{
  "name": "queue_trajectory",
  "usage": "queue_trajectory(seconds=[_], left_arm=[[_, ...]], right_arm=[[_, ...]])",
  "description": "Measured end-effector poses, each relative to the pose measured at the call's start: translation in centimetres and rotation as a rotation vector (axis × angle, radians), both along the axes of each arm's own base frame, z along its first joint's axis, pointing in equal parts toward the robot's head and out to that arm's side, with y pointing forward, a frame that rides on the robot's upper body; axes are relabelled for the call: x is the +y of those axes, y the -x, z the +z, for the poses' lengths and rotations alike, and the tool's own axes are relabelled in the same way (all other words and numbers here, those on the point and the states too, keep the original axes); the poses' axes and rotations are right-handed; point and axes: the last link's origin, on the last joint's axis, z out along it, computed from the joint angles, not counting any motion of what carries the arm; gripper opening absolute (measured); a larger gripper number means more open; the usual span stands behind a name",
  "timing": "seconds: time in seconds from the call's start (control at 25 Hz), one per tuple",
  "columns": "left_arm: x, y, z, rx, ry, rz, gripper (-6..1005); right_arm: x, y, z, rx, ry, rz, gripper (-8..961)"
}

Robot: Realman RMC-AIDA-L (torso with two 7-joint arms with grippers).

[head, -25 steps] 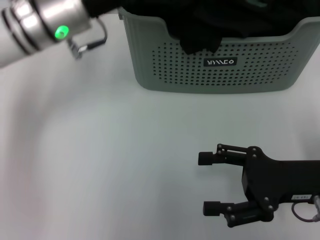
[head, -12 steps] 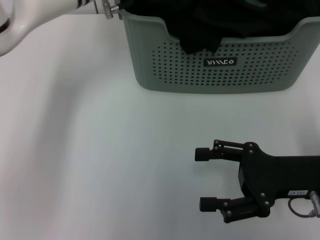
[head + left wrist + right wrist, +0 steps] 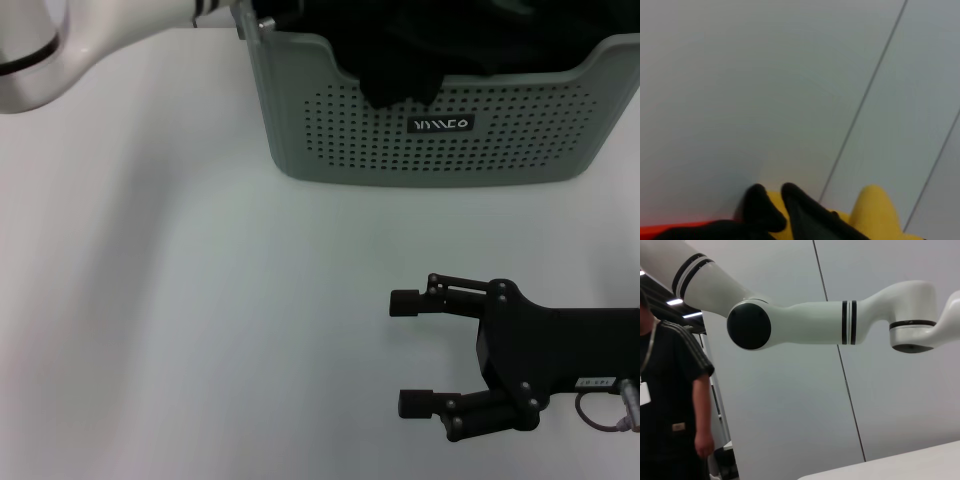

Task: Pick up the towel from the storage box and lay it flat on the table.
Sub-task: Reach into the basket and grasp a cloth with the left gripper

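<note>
The storage box (image 3: 430, 150) stands at the far side of the table (image 3: 200, 300). It is full of dark cloth (image 3: 400, 60), and one fold hangs over the front rim. The towel's yellow face (image 3: 872, 207) with dark folds beside it shows low in the left wrist view. My left arm (image 3: 100, 30) reaches over the box's left corner; its gripper is past the top edge of the head view. My right gripper (image 3: 400, 352) is open and empty, low over the table in front of the box, fingers pointing left.
The box's black label (image 3: 441, 124) faces me. In the right wrist view, my white left arm (image 3: 840, 322) crosses a grey wall and a person in black (image 3: 670, 405) stands to one side.
My left arm has swung toward the box, and its wrist with the green light has left the head view. My right gripper has shifted slightly left, still open.
</note>
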Motion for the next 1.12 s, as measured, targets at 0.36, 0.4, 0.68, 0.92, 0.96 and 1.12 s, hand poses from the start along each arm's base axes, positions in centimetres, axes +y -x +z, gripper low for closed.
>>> queue_trajectory(seconds=[0.36,0.4,0.68,0.92,0.96,1.12], left_arm=[[-0.4,-0.3,-0.7,0.009,0.014,-0.023,606],[-0.4,-0.3,-0.7,0.007,0.013,-0.022,598],[-1.5,0.2,-1.2,-0.018,0.017,-0.084,312],[-2.6,0.6,-0.8,-0.082,0.039,-0.115,144],[-2.9,0.7,-0.6,-0.102,0.041,-0.125,127],[-5.1,1.1,2.1,-0.248,0.012,-0.218,56]], right_arm=[[-0.2,0.0,0.0,0.013,-0.006,0.007,869],[-0.3,0.0,0.0,0.015,-0.007,0.005,869],[-0.4,-0.3,0.0,0.017,-0.004,-0.007,868],[-0.5,-0.3,0.0,0.017,-0.003,-0.008,868],[-0.5,-0.3,0.0,0.017,-0.002,-0.008,868],[-0.5,-0.3,-0.1,0.014,-0.004,-0.009,868]])
